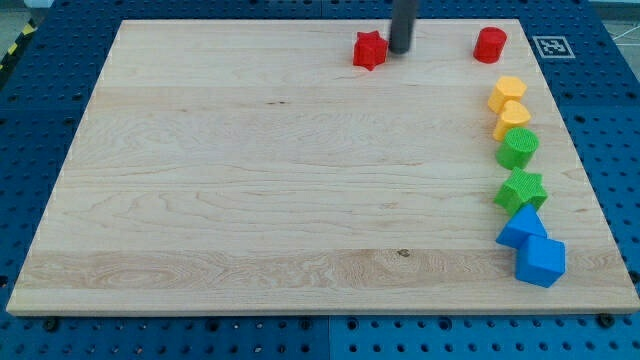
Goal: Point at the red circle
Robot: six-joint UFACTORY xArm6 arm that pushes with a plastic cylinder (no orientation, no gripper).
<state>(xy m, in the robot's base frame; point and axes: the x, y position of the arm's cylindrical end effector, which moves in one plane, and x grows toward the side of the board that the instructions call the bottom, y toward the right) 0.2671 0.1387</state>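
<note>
The red circle (490, 44), a short cylinder, stands near the board's top right corner. A red star (369, 49) lies at the view's top, left of the circle. My tip (400, 50) comes down from the top edge and sits just to the right of the red star, close to it. The tip is well to the left of the red circle, with bare board between them.
Down the right edge run two yellow blocks (507, 93) (512, 115), a green block (518, 148), a green star (521, 190), and two blue blocks (520, 228) (541, 261). The wooden board (250, 180) rests on a blue pegboard table.
</note>
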